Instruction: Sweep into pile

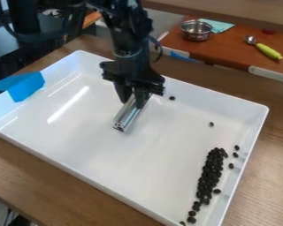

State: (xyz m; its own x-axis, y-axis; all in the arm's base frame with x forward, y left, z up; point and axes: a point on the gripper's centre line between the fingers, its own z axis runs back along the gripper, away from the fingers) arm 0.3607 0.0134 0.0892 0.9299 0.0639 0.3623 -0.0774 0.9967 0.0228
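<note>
Because the dark beans [210,174] lie strung along the near right of the white tray [97,145], a hard sweep could scatter them off the wall. Mid-tray: metal bar [126,117], far end clamped in the gripper [133,98], opened just its width; drag might twist it. Far strays [172,98] risk being missed by short strokes.
</note>
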